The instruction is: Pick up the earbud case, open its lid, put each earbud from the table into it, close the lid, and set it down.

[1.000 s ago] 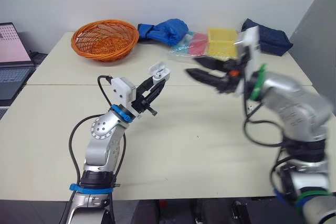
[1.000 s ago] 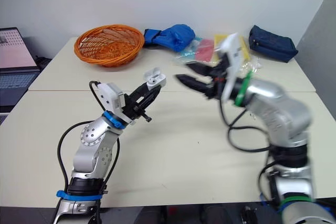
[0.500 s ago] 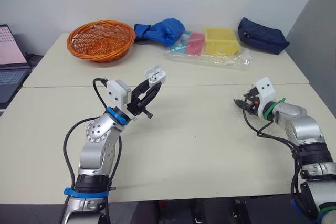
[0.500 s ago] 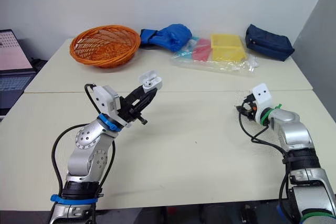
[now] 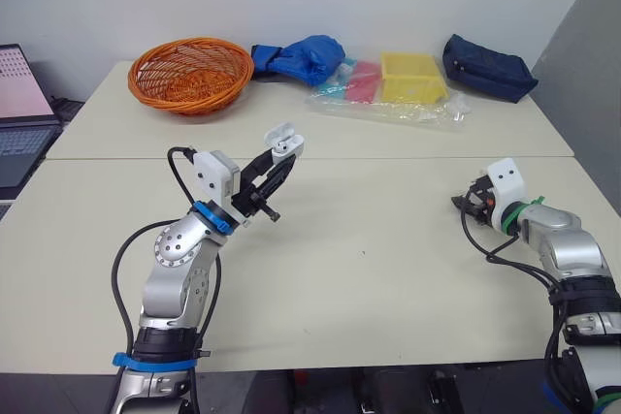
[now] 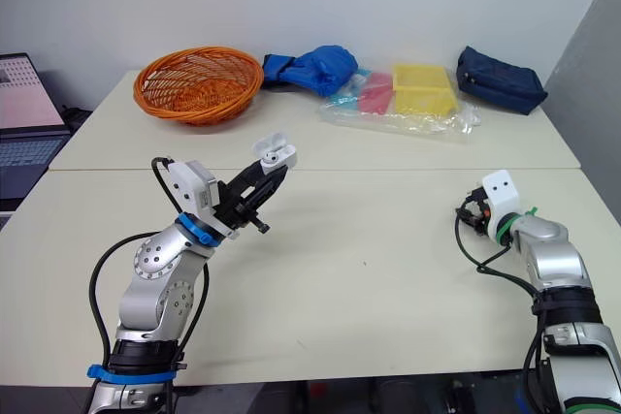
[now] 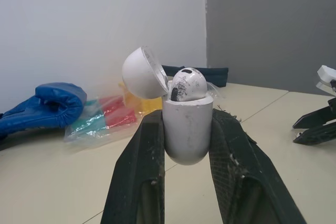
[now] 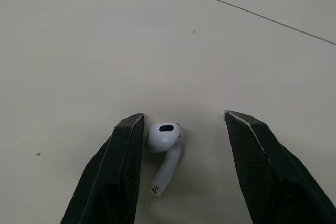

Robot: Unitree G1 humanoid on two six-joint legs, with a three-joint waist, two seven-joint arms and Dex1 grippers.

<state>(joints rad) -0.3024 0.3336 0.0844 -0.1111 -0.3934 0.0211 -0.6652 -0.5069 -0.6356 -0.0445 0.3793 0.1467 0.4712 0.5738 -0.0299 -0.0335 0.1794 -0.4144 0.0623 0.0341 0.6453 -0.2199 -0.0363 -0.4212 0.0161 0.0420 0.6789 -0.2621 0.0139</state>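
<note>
White earbud case (image 7: 187, 127), lid flipped open with one earbud (image 7: 188, 83) sitting inside, is being squeezed between the left gripper (image 7: 187, 117) jaws above the table (image 8: 79, 35). Right gripper (image 8: 184, 115) is hovering with jaws spread wide around the loose earbud (image 8: 165, 145), which is lying on the table just beside one finger.

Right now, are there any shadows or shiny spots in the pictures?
Right wrist view: the earbud throws only a faint, soft shadow on the table, inside the open right tool. Left eye view: the clear plastic bag has small shiny glints, and the orange basket has a thin shadow at its base. Left wrist view: the earbud case is evenly lit, no glare.
</note>
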